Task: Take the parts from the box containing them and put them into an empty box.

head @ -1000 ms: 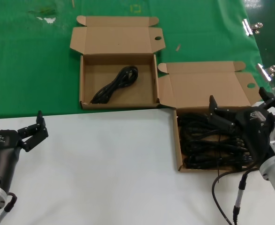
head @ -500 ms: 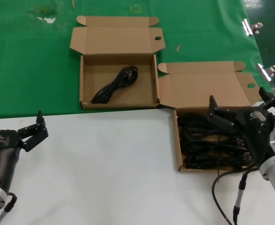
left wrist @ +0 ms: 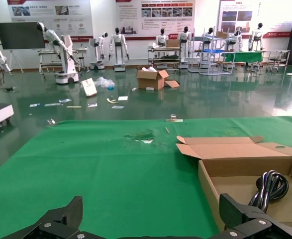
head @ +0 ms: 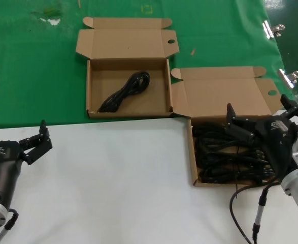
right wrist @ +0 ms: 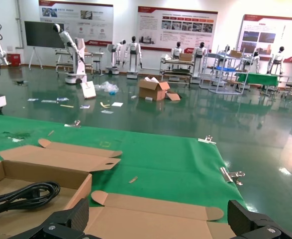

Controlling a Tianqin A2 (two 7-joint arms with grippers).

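The box containing the parts (head: 193,162) lies open at the right front, filled with several black cables (head: 225,157). My right gripper (head: 257,108) hovers over its far side, open and empty; in the right wrist view the right gripper (right wrist: 158,219) faces the box's flap lid (right wrist: 150,206). The other box (head: 91,86) sits farther back on the green cloth with one looped cable (head: 124,91) in it; that cable also shows in the left wrist view (left wrist: 270,186) and the right wrist view (right wrist: 21,195). My left gripper (head: 41,138) waits open at the left front, shown open in its wrist view (left wrist: 153,214).
A green cloth (head: 32,66) covers the far half of the table, a white surface (head: 113,188) the near half. Metal binder clips (head: 273,29) hold the cloth at the right edge. A black robot cable (head: 237,203) hangs by the right arm.
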